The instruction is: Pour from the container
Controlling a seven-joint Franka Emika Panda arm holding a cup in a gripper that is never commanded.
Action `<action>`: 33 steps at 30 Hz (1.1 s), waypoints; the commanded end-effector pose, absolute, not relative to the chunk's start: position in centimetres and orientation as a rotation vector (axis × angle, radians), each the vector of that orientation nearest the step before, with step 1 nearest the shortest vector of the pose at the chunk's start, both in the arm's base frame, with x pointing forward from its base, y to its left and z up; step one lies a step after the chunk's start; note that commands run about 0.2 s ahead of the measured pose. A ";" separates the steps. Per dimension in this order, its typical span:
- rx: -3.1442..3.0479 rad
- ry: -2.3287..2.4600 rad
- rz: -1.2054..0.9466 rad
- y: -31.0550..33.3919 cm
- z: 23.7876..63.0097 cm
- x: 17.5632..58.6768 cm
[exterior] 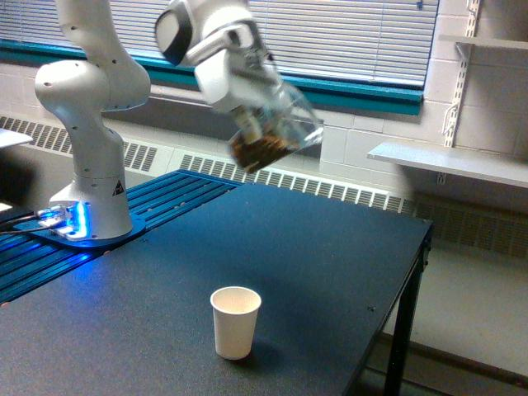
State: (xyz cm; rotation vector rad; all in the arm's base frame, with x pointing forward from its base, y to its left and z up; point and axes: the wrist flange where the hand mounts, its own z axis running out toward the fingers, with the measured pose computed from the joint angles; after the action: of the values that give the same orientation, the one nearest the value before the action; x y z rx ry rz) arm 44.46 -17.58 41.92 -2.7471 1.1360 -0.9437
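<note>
- I see gripper [254, 124] clamped on clear container [276, 132], tilted, brown stuff inside.
- Container high above paper cup [236, 321], w/ cup upright on table [330, 247].

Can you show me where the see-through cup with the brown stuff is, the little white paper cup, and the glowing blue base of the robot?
clear cup [276, 132], exterior view, on its tilted side wall.
paper cup [234, 328], exterior view, on its outer side.
robot base [82, 221], exterior view, on the blue-lit foot.
</note>
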 end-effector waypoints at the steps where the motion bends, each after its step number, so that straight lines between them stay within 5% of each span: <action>1: -2.788 1.160 -0.932 -19.5 39.6 41.9; 33: -2.901 1.390 -0.704 -22.0 30.3 37.0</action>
State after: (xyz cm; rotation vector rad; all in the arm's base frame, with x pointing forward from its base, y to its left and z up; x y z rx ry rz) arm 37.17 -21.44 30.65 -2.9825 1.2058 -0.7151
